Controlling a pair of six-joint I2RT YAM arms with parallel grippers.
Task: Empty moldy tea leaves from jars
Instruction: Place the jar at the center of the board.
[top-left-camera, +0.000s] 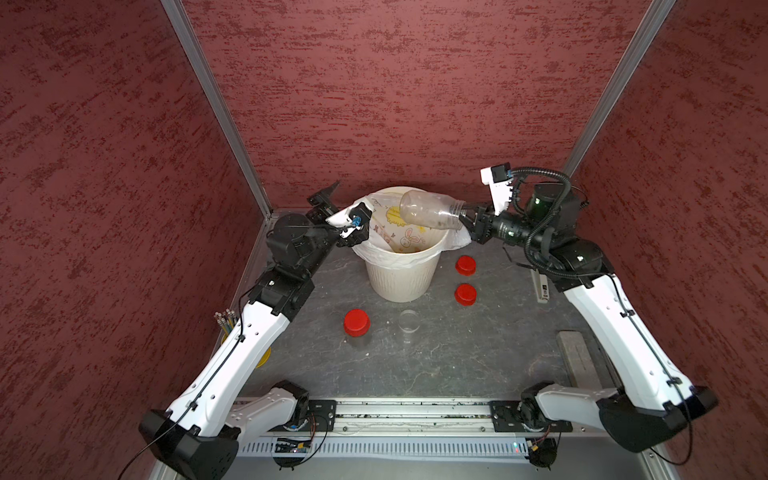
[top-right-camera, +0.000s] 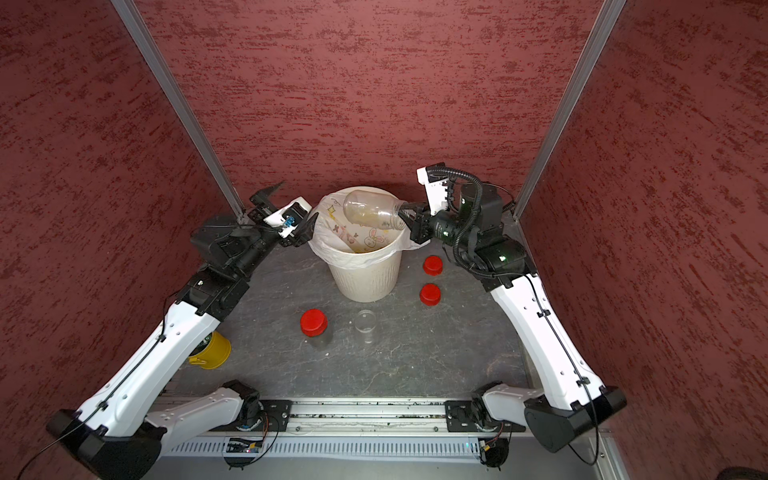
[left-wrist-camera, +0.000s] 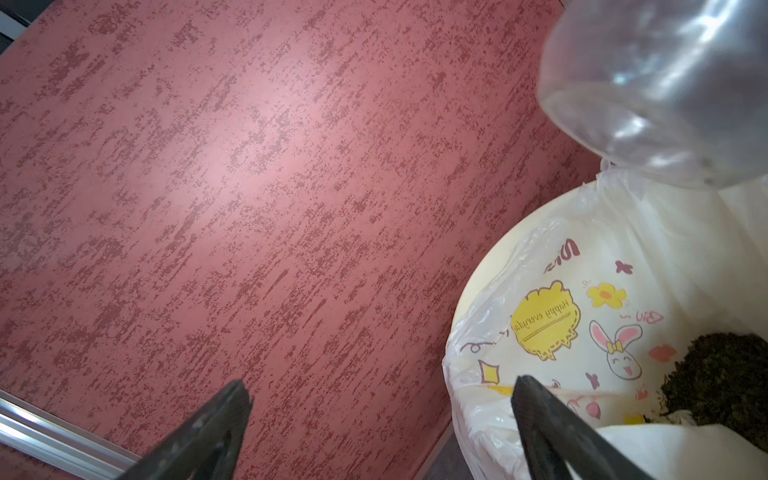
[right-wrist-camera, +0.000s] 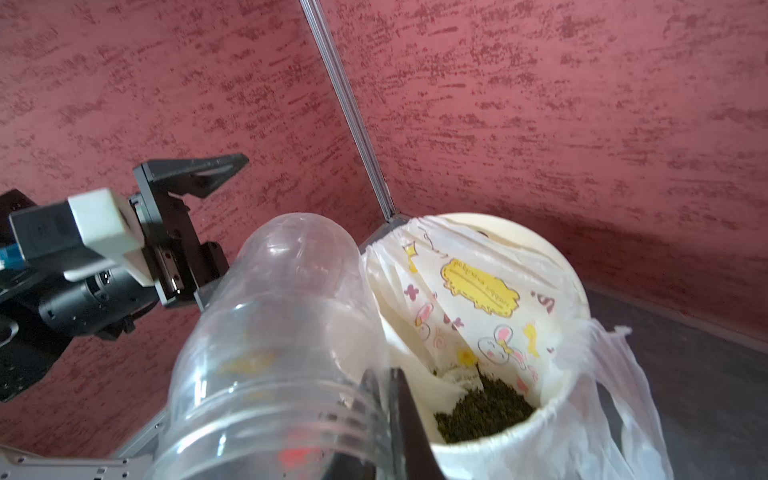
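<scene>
My right gripper (top-left-camera: 467, 216) is shut on the threaded mouth rim of a clear uncapped jar (top-left-camera: 432, 212), held on its side above the cream bin (top-left-camera: 401, 278). In the right wrist view the jar (right-wrist-camera: 270, 353) looks nearly empty, with only faint residue. Dark moldy tea leaves (right-wrist-camera: 482, 407) lie in the bin's white bag. My left gripper (top-left-camera: 351, 196) stands open and empty beside the bin's left rim. In front of the bin stand a second jar with a red cap (top-left-camera: 356, 323) and a third, open jar (top-left-camera: 408, 321).
Two loose red caps (top-left-camera: 465, 265) (top-left-camera: 465, 294) lie to the right of the bin. A yellow cup of pencils (top-right-camera: 212, 351) stands under the left arm. A stapler-like object (top-left-camera: 541, 286) and a grey block (top-left-camera: 571, 345) lie at the right. Red walls close in three sides.
</scene>
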